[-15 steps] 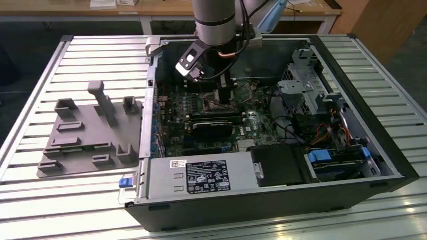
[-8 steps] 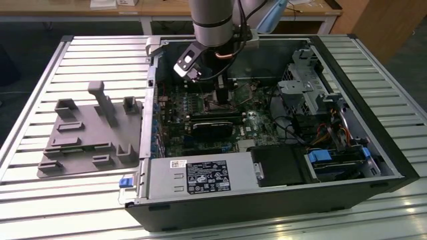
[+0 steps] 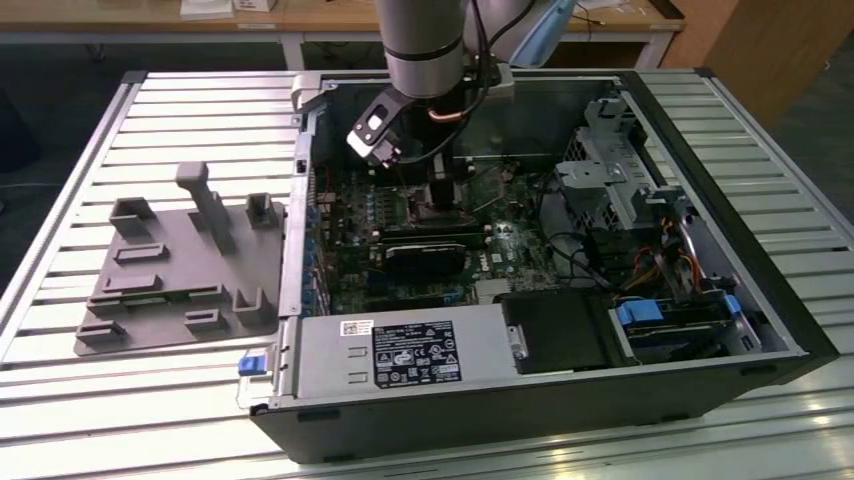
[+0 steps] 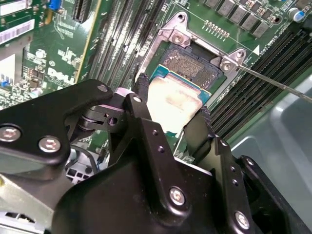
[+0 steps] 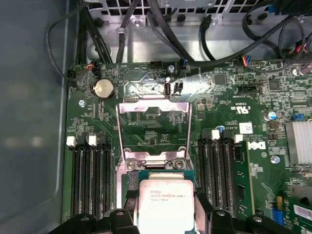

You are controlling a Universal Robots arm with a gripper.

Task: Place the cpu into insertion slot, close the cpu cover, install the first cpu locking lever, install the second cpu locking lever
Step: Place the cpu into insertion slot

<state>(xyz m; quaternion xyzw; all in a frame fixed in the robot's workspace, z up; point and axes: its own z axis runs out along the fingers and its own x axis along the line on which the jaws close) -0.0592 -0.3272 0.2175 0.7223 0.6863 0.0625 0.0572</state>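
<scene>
**One overview from above, two cameras close on the board**

The exterior view looks down at a slant on the whole open computer case (image 3: pixel 561 405) and the arm (image 3: pixel 424 50) that reaches into it. The first wrist view faces the motherboard (image 5: pixel 229 92) nearly square-on, close. The second wrist view looks slantwise past the gripper (image 4: pixel 173 103), closer. Both wrist views share the cpu (image 4: pixel 176 96) (image 5: pixel 165 197) clamped in the gripper and the memory slots (image 4: pixel 253 83) (image 5: pixel 90 180) beside it.

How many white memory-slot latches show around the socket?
4 white latches: two on one side of the open cpu cover, two on the other. The gripper hides the slots' other ends; more may sit there.
</scene>
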